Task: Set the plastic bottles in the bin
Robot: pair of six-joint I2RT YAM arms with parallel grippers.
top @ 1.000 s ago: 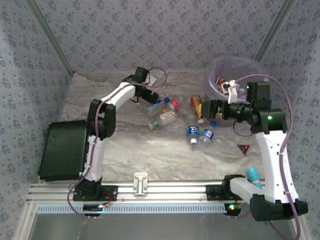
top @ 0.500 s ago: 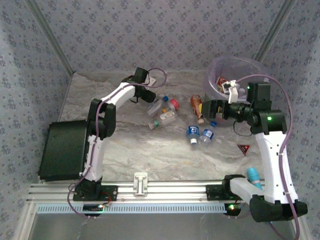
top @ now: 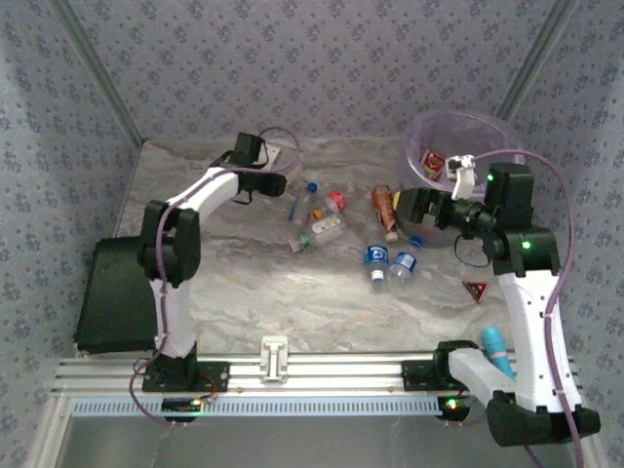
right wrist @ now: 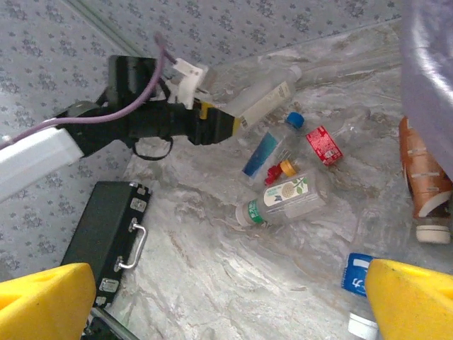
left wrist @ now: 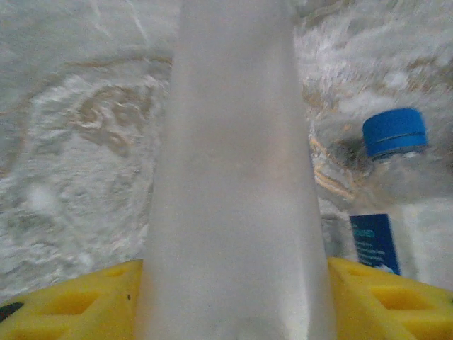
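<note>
Your left gripper (right wrist: 228, 125) is clamped on a pale bottle (right wrist: 265, 95), whose long axis runs straight out beyond the fingers. The bin (top: 417, 161) lies well off to its right, past the loose bottles (top: 322, 229). The right gripper (top: 408, 210), jaws wide, sits beside it.

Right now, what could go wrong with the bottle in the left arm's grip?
The left fingers grip the pale bottle near one end, so it might tilt or slip. The bin stands over by the right arm, so the arms could clash. The blue-capped bottle close by could get knocked.
</note>
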